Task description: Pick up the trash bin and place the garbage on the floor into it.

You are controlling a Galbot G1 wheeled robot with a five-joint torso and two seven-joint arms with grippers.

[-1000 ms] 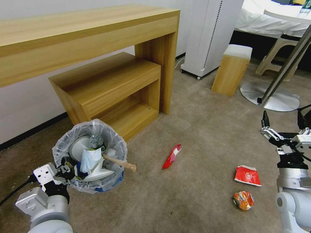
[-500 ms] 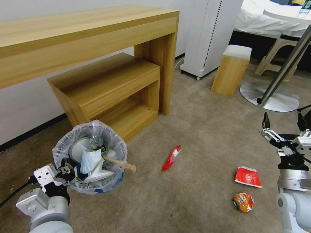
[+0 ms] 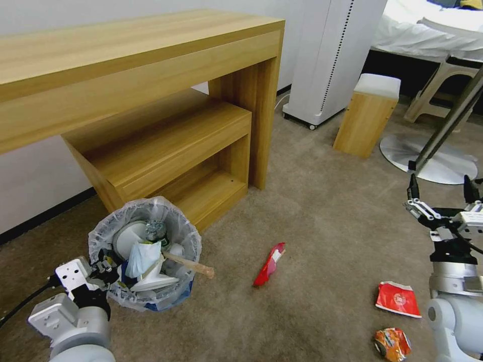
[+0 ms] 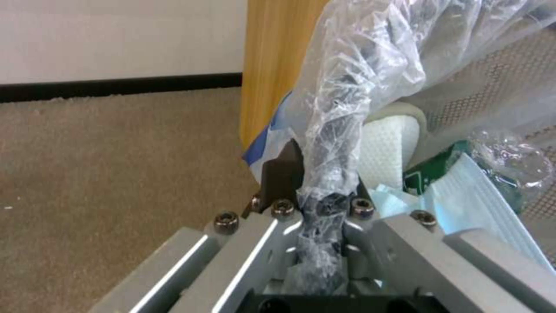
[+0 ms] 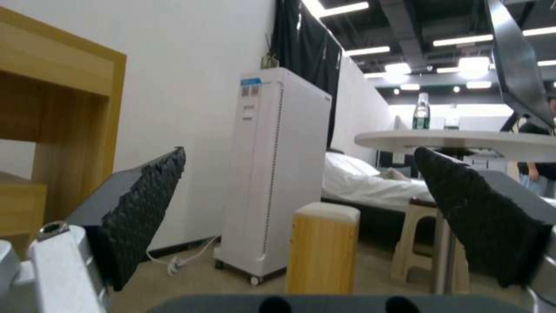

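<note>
Left gripper (image 3: pixel 103 265) pinches the trash bin (image 3: pixel 146 251) rim; right gripper (image 3: pixel 441 190) hangs wide open, empty, above the carpet (image 3: pixel 312 211).

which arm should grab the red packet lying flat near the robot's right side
Right, probably. The right gripper is open and empty, above and beyond the red packet. The left gripper is clamped on the trash bin rim.

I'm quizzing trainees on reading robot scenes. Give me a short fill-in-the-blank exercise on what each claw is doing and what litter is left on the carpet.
1. The left claw is shut on the rim of the ____.
2. The right claw is open and holds ____.
3. The wooden stick pokes out of the trash bin toward the ____ wrapper on the floor.

Missing words: trash bin; nothing; red
</note>
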